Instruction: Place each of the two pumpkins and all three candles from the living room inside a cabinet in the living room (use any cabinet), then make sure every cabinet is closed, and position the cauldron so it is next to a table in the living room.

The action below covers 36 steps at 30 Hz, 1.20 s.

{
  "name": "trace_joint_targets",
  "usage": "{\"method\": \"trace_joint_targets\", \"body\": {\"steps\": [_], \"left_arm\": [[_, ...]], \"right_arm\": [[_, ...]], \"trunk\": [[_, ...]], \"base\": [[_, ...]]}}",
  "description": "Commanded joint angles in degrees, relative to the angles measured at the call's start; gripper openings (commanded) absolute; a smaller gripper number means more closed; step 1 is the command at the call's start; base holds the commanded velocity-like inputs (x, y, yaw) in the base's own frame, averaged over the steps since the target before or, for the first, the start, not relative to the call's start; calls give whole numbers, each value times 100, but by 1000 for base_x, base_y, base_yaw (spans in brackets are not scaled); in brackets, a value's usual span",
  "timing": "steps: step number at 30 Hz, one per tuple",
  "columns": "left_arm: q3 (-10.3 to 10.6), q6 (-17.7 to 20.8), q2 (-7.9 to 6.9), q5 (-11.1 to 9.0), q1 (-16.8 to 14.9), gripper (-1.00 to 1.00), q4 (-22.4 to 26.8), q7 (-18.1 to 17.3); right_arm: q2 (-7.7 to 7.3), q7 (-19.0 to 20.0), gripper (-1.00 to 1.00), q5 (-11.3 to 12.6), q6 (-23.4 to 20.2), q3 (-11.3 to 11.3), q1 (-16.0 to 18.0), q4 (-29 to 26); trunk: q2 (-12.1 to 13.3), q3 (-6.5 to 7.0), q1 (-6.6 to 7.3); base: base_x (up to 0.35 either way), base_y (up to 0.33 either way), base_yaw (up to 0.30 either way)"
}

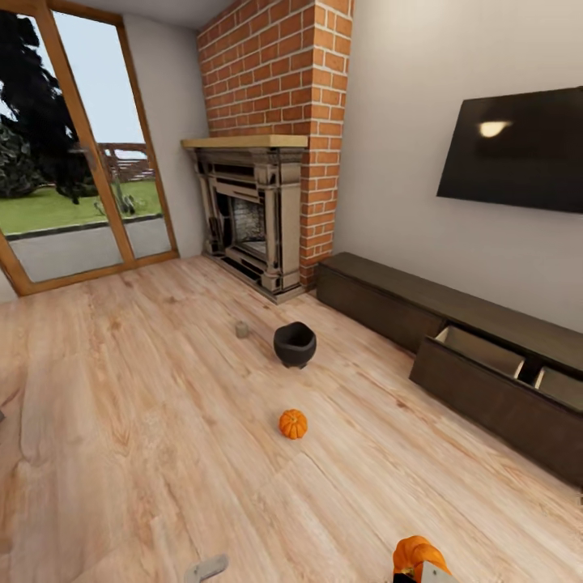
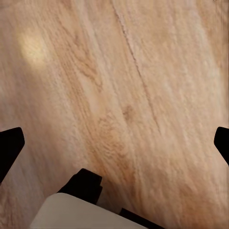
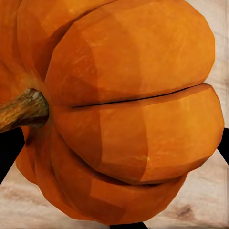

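One orange pumpkin (image 3: pixel 129 105) sits close up between the dark fingertips (image 3: pixel 8 155) of my right gripper (image 3: pixel 114 150), which is shut on it; the same pumpkin (image 1: pixel 416 555) shows at the head view's bottom edge. A second pumpkin (image 1: pixel 293 423) rests on the wood floor ahead. Beyond it stand the black cauldron (image 1: pixel 295 343) and one small beige candle (image 1: pixel 241 329). The long dark cabinet (image 1: pixel 380 300) runs along the right wall, with one front (image 1: pixel 486 389) pulled out. My left gripper (image 2: pixel 114 143) is open over bare floor. The table is out of view.
A brick fireplace (image 1: pixel 259 219) stands in the far corner and glass doors (image 1: pixel 73 162) fill the left wall. A dark TV (image 1: pixel 518 150) hangs above the cabinet. Wood floor (image 1: pixel 146 389) stretches between me and the objects.
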<state>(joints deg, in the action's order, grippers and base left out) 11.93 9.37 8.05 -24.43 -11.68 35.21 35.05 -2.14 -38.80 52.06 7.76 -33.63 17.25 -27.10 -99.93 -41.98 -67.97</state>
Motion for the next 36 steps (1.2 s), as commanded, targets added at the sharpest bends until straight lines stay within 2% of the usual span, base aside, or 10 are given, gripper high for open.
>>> {"method": "trace_joint_targets", "body": {"steps": [1, 9, 18, 29, 36], "left_arm": [[29, 30, -5, -27, -1, 100, 12, 45], [29, 30, -5, -27, -1, 100, 12, 44], [29, -57, -5, -24, -1, 100, 12, 41], [38, -76, -5, -33, -1, 100, 12, 45], [38, -76, -5, -10, -1, 100, 12, 41]], "right_arm": [[-6, -22, -100, 58, 41, -47, 7, -6], [-6, -22, -100, 58, 43, -47, 7, -2], [-6, -22, -100, 58, 41, -48, 7, -6], [-6, -22, -100, 58, 41, -47, 7, -6], [-6, -22, -100, 58, 41, -47, 7, -6]], "trunk": [[-3, -11, 0], [-3, -58, 0], [-3, -62, 0], [-3, -62, 0], [-3, -62, 0]], "base": [[116, 121, -239], [181, 227, -229], [232, 261, -19], [43, 15, 0], [269, 63, 0]]}}
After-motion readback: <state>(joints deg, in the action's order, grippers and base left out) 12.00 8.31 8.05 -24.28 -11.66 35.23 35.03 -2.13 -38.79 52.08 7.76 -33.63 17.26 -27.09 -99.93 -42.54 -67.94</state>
